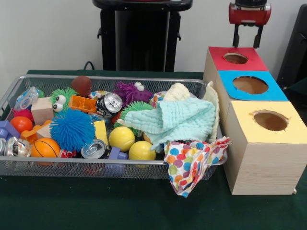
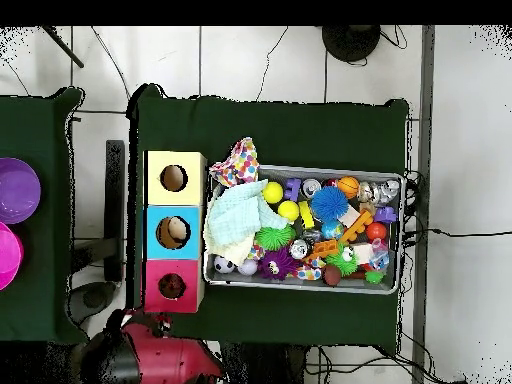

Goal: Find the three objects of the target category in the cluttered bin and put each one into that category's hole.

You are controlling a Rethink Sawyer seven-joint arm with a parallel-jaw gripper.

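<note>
The wire mesh bin (image 1: 96, 77) lies on the green table, full of mixed toys, balls, cans and cloths; it also shows in the overhead view (image 2: 305, 287). The red-surrounded hole (image 1: 235, 58) is on the farthest of three wooden boxes to the bin's right, and shows in the overhead view (image 2: 172, 287). My gripper (image 1: 247, 43) hangs above and just behind that red box, open and empty, its two black fingers (image 1: 236, 36) apart. In the overhead view only the red arm (image 2: 165, 362) shows clearly.
The blue hole (image 1: 250, 85) and yellow hole (image 1: 270, 120) are nearer the camera. A mint cloth (image 1: 177, 120) covers the bin's right part, and a polka-dot cloth (image 1: 192, 165) hangs over its front corner. Yellow balls (image 1: 122, 138), cans (image 1: 109, 103) and a blue spiky ball (image 1: 72, 128) lie on the left.
</note>
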